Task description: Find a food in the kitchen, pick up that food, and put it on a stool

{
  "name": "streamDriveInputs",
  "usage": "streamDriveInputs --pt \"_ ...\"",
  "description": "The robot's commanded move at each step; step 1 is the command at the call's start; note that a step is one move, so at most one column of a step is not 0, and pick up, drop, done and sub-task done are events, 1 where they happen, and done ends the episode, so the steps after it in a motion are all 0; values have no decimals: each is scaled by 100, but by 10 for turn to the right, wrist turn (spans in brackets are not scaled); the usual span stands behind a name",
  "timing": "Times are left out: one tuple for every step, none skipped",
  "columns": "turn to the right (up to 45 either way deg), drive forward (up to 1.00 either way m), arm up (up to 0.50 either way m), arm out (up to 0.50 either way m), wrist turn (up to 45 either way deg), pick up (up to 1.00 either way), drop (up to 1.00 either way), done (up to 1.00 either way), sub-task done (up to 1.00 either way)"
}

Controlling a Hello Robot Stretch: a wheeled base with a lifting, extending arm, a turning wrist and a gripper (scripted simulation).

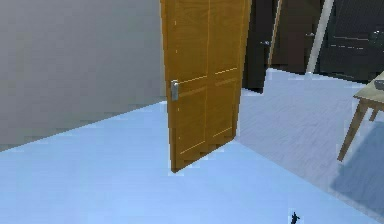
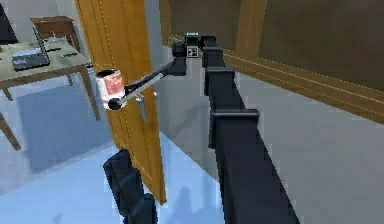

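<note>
Arm side view, nearest ground: the dark arm (image 2: 240,140) rises from the bottom edge and runs up the picture to its far end. A dark part of the robot's body (image 2: 128,190) stands low at the arm side view's left, over blue floor (image 2: 60,185).

At the arm's far end the gripper (image 2: 128,93) reaches toward the arm side view's left. A red-and-white can-shaped item (image 2: 111,85) hangs at the fingers (image 2: 150,80), clear of the floor and of every other surface. The gripper holds this item. How the jaws stand on it cannot be told.

Directly behind the held item stands an orange wooden door (image 2: 100,30), seen nearly edge-on. Whether the item touches the door cannot be told.

Beyond the door, at the arm side view's upper left, is a wooden table (image 2: 45,72) with a flat dark thing (image 2: 30,58) and other small things on it. At the upper right runs a dark wall panel (image 2: 320,40) with wooden trim.

Forward view, near to far: a small dark thing (image 1: 293,217) sits at the bottom edge on the blue floor. The orange door stands ajar at mid-picture, panelled, with a metal handle (image 1: 175,90) on its left edge. A grey wall (image 1: 70,60) lies to its left. A wooden table leg (image 1: 352,130) shows at the right edge. Dark doors (image 1: 350,40) stand farthest back.
</note>
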Motion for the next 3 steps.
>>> streamDriveInputs --pt "0 0 -50 0 0 0 0 0 0" --pt "0 0 -6 0 0 0 0 0 0" --pt "0 0 -32 0 0 0 0 0 0"
